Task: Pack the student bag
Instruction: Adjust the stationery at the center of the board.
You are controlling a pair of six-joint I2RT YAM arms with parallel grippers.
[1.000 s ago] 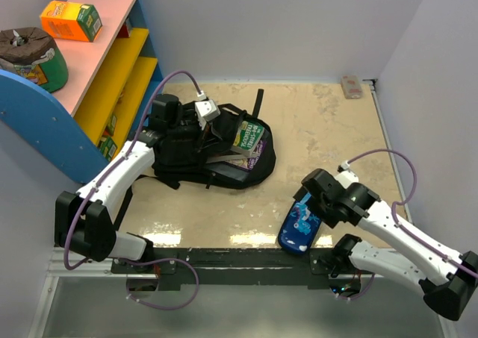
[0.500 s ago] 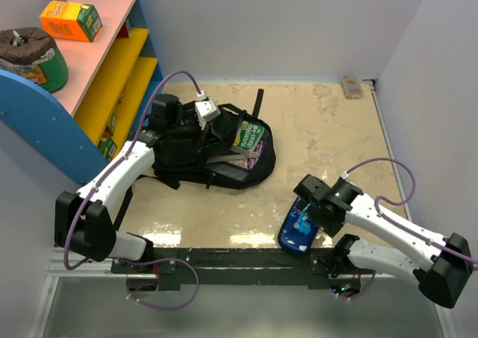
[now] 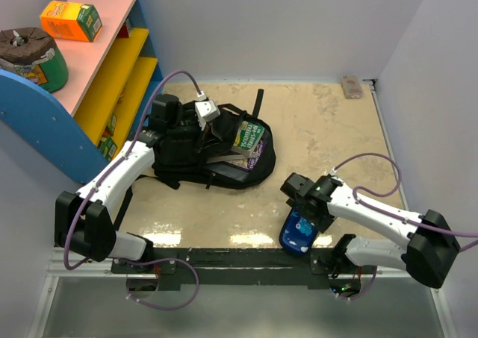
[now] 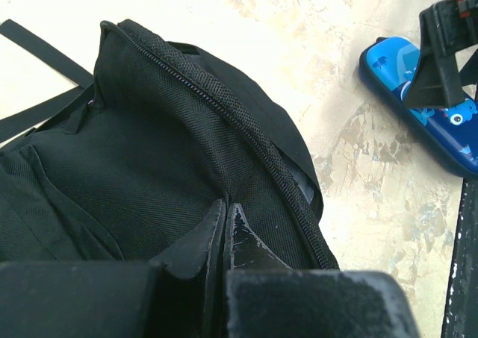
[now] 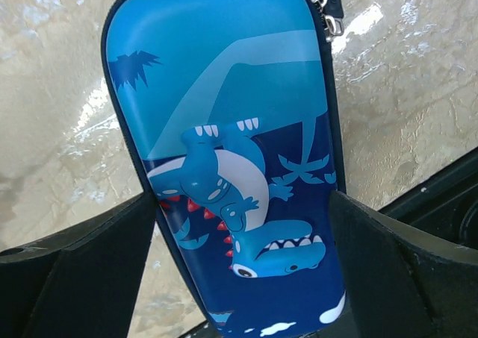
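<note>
The student bag (image 3: 224,175) lies slumped and unmoved at the left of the desk (image 3: 328,129), black and floppy, with books (image 3: 249,138) (green and purple covers) showing in its open mouth. The left fingers (image 4: 216,230) stay pressed together, apparently on a fold of its fabric. The right fingers (image 5: 112,248) have swung in leftward and now stand wide apart either side of the blue pencil case (image 5: 224,92).
</note>
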